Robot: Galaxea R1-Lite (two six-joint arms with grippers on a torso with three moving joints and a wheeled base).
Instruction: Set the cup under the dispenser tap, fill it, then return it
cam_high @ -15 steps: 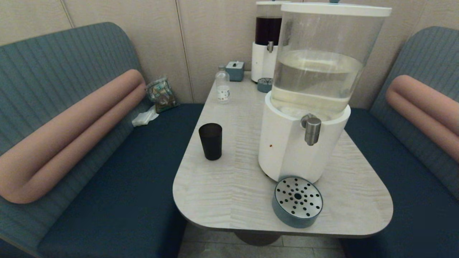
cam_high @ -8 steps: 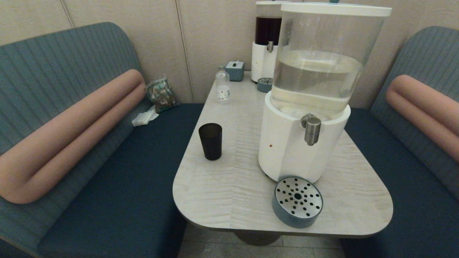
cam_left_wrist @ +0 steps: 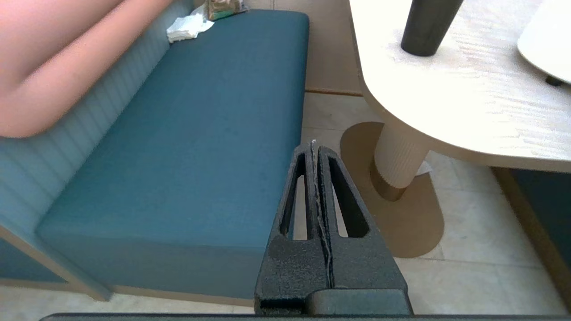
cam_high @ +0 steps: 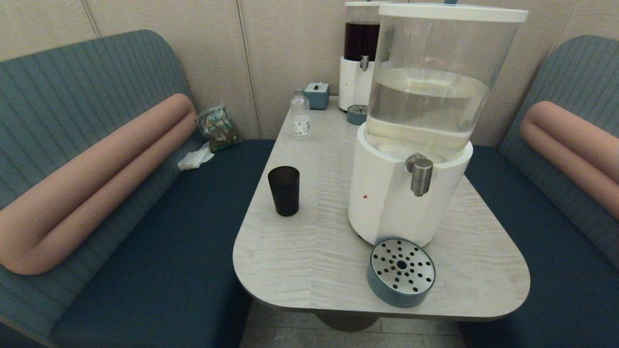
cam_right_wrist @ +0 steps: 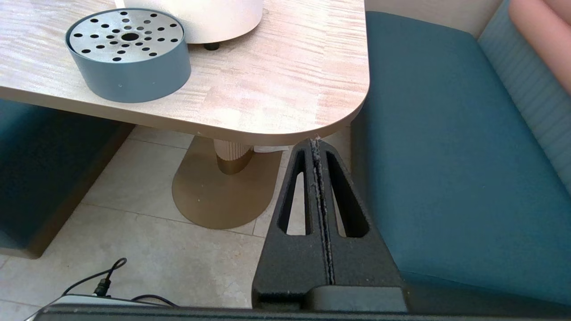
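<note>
Missing from the head view, both grippers; cup (cam_high: 284, 190) rim cropped at the left wrist.

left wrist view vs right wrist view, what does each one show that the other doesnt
Only the left wrist view shows the cup standing on the table, the crumpled tissue on the bench, and the shut left gripper.

Only the right wrist view shows the drip tray and the shut right gripper.

Both show the table's pedestal foot on the tiled floor and the dispenser's white base.

Both tools (cam_left_wrist: 315, 147) (cam_right_wrist: 316, 142) are black, grainy, slotted wedges.
</note>
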